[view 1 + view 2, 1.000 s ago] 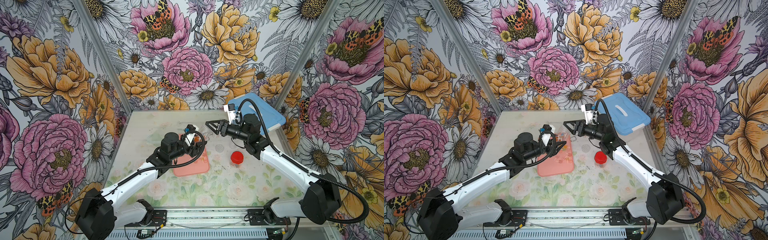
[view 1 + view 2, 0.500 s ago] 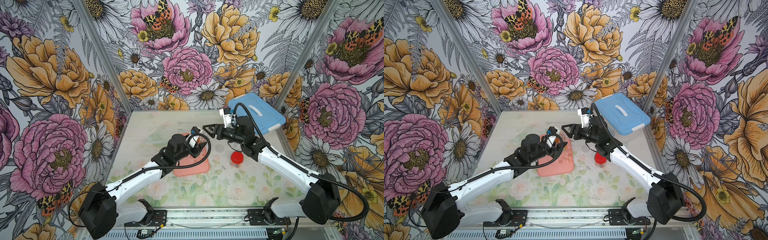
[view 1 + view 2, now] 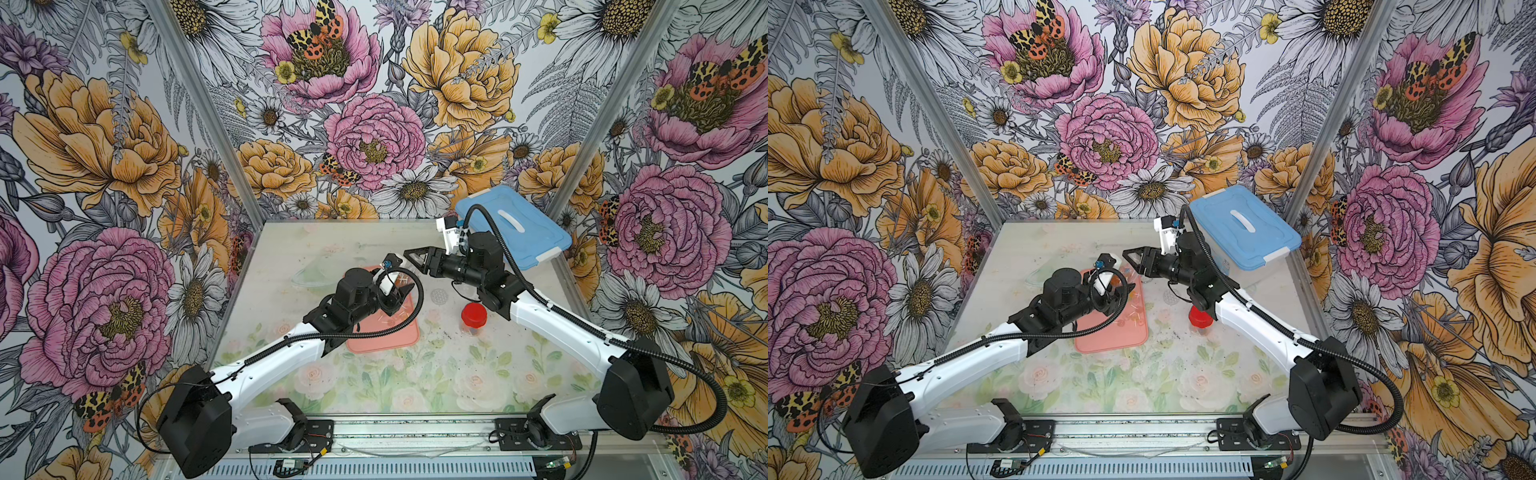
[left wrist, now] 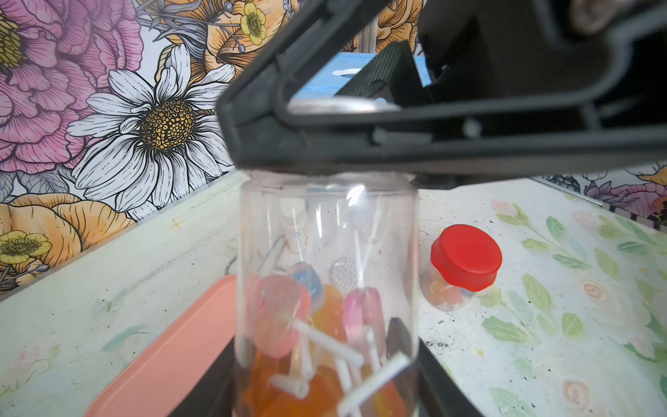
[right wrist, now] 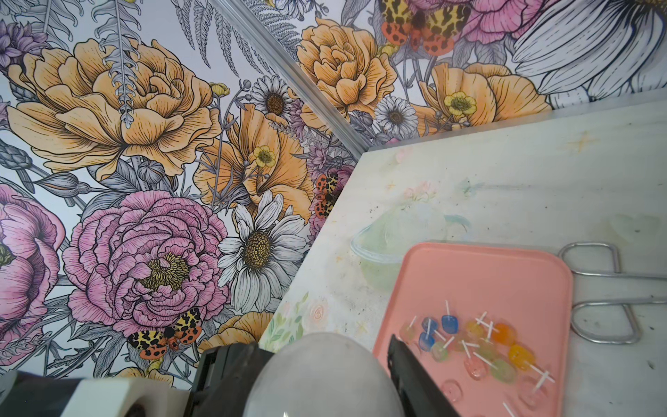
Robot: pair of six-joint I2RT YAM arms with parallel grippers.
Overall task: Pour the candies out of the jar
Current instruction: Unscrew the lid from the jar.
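Left end effector (image 3: 397, 297) tight on jar (image 4: 326, 252), long axis toward right end effector (image 3: 410, 255), tight on far end.

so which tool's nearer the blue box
Right. Right tool grips the lid of the clear jar, toward the blue-lidded box; left tool holds that jar over the pink tray, farther off.

I see a pink tray (image 3: 382, 341) lying flat on the flower-printed table (image 3: 374, 386). Steel scissor-like handles (image 5: 606, 276) lie just beside one of the tray's edges. Right of the tray sits a small round mesh disc (image 3: 439, 296). Well beyond that, in the back corner, is a blue-lidded box (image 3: 515, 226).
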